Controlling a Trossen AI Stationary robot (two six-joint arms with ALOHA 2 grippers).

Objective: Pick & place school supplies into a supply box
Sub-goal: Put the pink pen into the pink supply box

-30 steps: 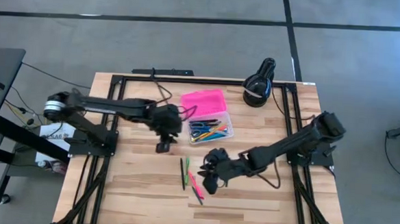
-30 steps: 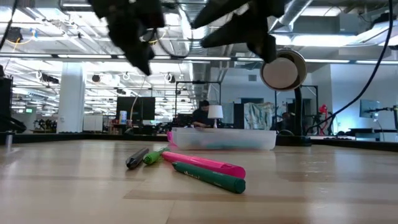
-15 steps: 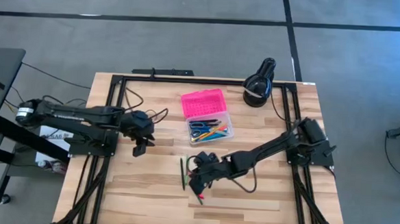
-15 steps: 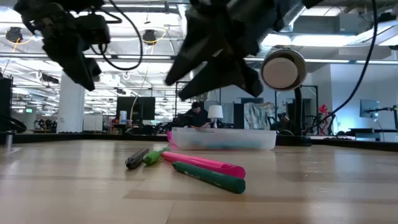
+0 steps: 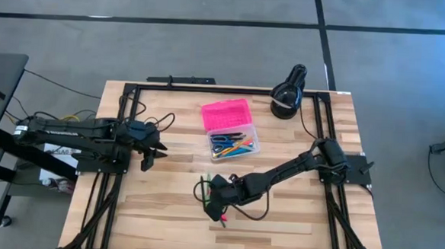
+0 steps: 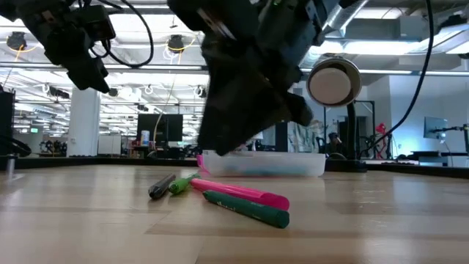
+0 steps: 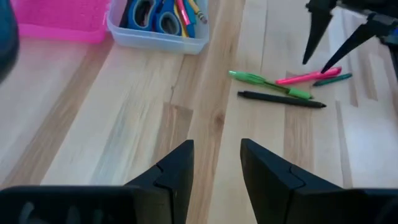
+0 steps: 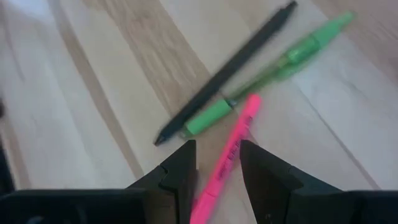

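Several supplies lie loose on the table: a dark pen (image 8: 224, 74), a green pen (image 8: 280, 62), a pink highlighter (image 8: 227, 155) and a green marker (image 6: 245, 207). My right gripper (image 8: 217, 165) hovers open over them (image 5: 214, 204), its fingers either side of the pink highlighter and above it. The supply box's clear base (image 5: 234, 144) holds blue-handled scissors and pens, and its pink lid (image 5: 227, 113) lies open behind it. My left gripper (image 5: 150, 157) is open near the table's left side, away from the supplies (image 7: 216, 162).
A black lamp (image 5: 289, 94) stands at the far edge, right of the box; its round head (image 6: 333, 82) shows in the low view. Black frame rails run along the table's left and right sides. Bare wood lies between the left gripper and the pens.
My left arm has pulled back from beside the box toward the table's left edge. My right gripper has moved toward the left and down, from beside the loose pens to right above them.
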